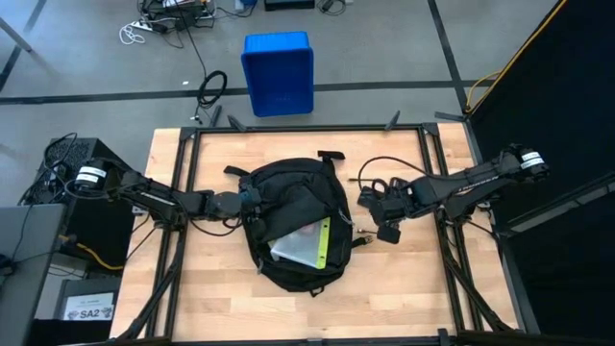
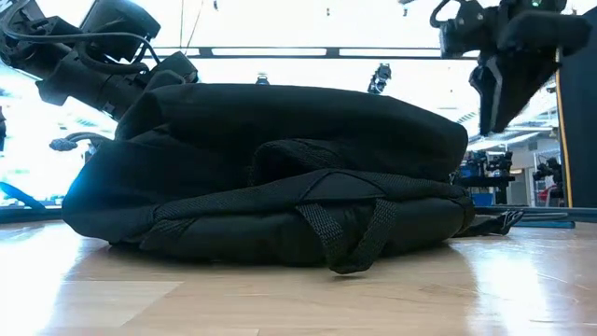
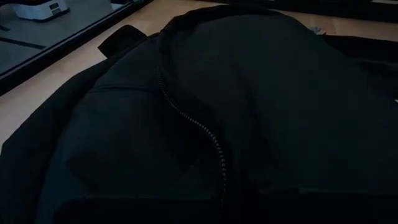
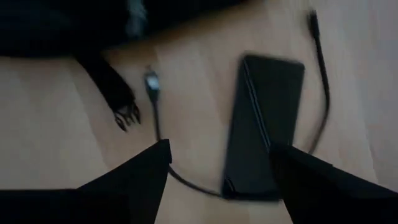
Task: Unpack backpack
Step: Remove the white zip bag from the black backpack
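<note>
The black backpack lies flat in the middle of the table, its bulk filling the low view. Its opening shows a silvery flat item and a yellow-green one. My left gripper is at the backpack's left side, and its wrist view looks closely over the black fabric and a zipper line. My right gripper hangs open above the table to the right of the backpack. It points down over a black rectangular device with a thin cable, which lies flat on the wood.
A buckled black strap end of the backpack lies on the table beside the cable. A blue plastic bin stands on the floor beyond the far edge. Bare wood stretches along the table's near side and right part.
</note>
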